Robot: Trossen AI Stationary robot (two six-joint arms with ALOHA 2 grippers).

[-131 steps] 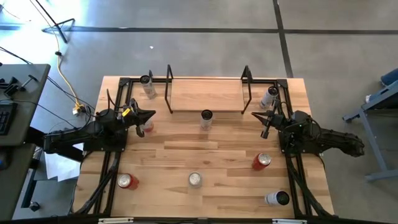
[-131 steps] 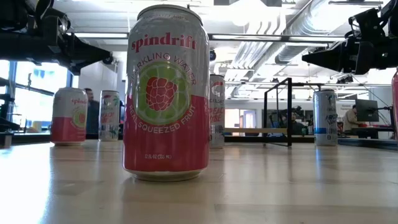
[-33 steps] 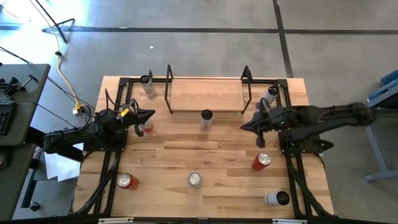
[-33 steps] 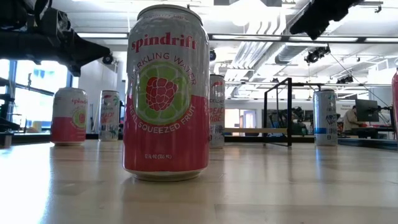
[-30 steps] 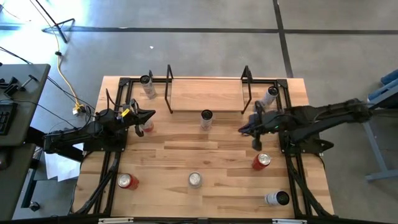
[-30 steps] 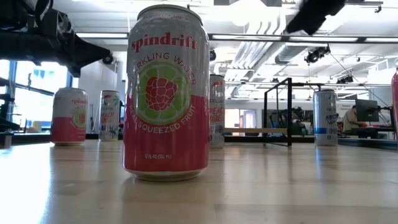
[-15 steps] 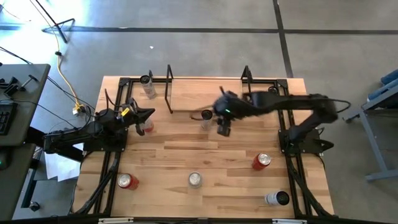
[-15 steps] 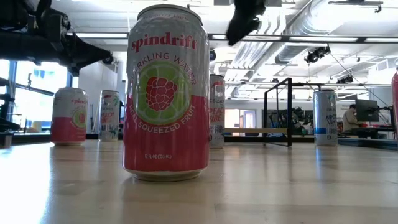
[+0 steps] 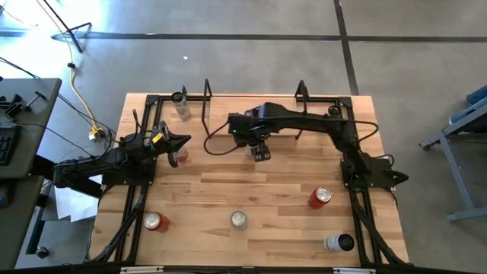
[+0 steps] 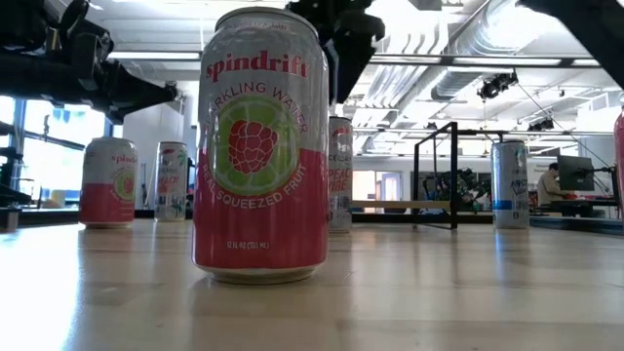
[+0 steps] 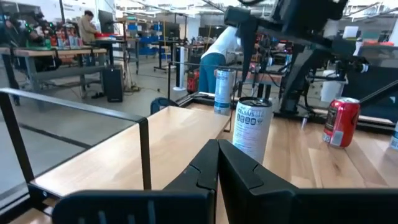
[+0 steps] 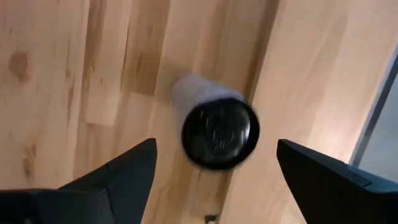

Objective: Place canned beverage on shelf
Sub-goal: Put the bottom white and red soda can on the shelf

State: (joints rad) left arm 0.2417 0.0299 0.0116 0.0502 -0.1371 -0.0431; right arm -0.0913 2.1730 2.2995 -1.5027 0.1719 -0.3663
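- A pink Spindrift can point(image 10: 261, 146) stood nearest the low camera on the wooden surface point(image 9: 259, 190).
- The right gripper point(image 9: 256, 146) hung directly above the white can point(image 12: 216, 129), jaws spread wide on either side of it, not touching.
- That can stood just before the shelf point(image 9: 253, 116).
- The left gripper point(image 9: 176, 144), jaws pressed together, waited at the left side.

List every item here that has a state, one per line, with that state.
right gripper: open, above the centre can, not touching it
left gripper: shut, holding nothing, waiting at the table's left side
centre can: upright on the table, just in front of the shelf
shelf: no can on its board
red can: upright on the table, right side
front can: upright, untouched
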